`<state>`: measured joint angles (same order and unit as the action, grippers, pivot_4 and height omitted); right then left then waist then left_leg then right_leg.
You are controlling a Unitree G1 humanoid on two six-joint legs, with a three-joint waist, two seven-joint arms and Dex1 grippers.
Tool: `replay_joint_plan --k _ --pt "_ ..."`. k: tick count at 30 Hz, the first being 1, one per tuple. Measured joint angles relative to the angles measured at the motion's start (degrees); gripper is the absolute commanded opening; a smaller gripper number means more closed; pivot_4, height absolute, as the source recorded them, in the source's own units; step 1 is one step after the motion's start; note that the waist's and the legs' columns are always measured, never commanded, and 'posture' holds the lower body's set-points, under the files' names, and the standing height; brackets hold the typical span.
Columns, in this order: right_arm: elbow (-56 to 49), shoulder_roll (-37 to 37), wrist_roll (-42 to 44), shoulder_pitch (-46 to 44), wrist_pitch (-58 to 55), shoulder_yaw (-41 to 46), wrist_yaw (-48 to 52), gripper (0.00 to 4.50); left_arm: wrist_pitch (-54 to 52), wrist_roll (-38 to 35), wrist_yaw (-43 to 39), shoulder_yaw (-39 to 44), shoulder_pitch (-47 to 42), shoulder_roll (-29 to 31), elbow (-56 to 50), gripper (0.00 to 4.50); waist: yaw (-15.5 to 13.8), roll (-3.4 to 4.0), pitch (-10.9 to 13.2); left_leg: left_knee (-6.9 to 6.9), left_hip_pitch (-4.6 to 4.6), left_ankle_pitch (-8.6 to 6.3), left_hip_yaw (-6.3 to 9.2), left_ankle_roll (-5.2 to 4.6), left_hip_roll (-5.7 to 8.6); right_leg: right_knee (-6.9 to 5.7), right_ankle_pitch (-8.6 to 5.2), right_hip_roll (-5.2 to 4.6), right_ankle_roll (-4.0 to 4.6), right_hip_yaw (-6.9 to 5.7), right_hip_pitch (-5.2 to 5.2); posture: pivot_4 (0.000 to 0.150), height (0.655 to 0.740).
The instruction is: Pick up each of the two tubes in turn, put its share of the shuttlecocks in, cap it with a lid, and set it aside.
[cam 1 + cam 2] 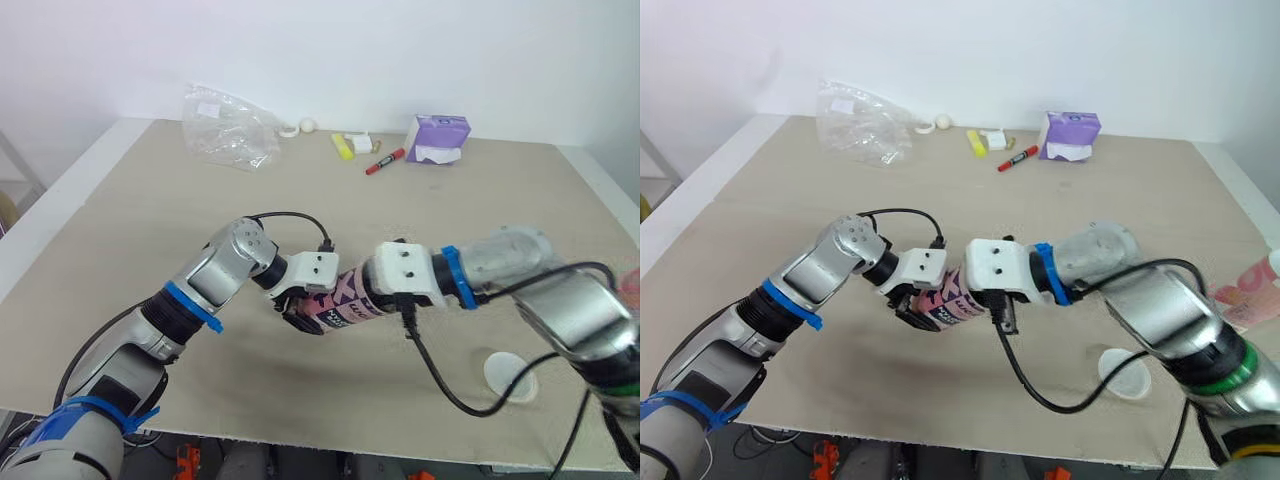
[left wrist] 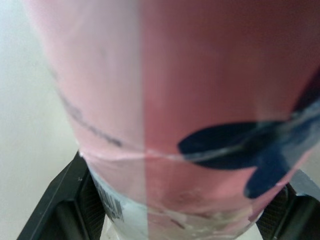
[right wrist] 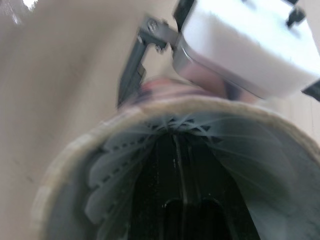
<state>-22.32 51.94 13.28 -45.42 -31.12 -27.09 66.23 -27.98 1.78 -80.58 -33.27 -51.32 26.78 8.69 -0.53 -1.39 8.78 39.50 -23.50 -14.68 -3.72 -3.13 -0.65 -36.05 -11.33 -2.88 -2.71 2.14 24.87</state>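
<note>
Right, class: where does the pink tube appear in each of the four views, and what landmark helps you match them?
Left eye view: pink tube, centre of picture, above the table.
Right eye view: same spot, slightly left of centre.
Left wrist view: its pink wall close up, between black fingers.
Right wrist view: its open rim, shuttlecock feathers inside.
Shared landmark: the left tool clamped on it.
</note>
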Motion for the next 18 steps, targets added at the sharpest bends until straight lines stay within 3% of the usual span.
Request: replay_joint_plan --k 12,18 --pt "6.36 -7.30 -8.01 -3.03 1.78 -2.14 7.08 0.09 -0.68 0.58 0.40 0.50 0.35 0.78 0.69 3.36 0.16 0.04 -0.22 -0.01 0.47 0.02 0.03 0.03 -0.56 -0.02 0.31 -0.32 0.51 -1.30 -0.10 0.150 0.7400" --pt "6.55 -7.28 -6.10 -2.85 -0.65 0.81 9.04 0.09 -0.45 0.61 0.62 0.57 0.39 0.63 0.76 3.36 -0.04 0.18 -0.16 -0.07 0.30 0.15 0.07 0.23 -0.65 -0.05 0.44 -0.40 0.71 -1.64 0.05 0.150 0.7400"
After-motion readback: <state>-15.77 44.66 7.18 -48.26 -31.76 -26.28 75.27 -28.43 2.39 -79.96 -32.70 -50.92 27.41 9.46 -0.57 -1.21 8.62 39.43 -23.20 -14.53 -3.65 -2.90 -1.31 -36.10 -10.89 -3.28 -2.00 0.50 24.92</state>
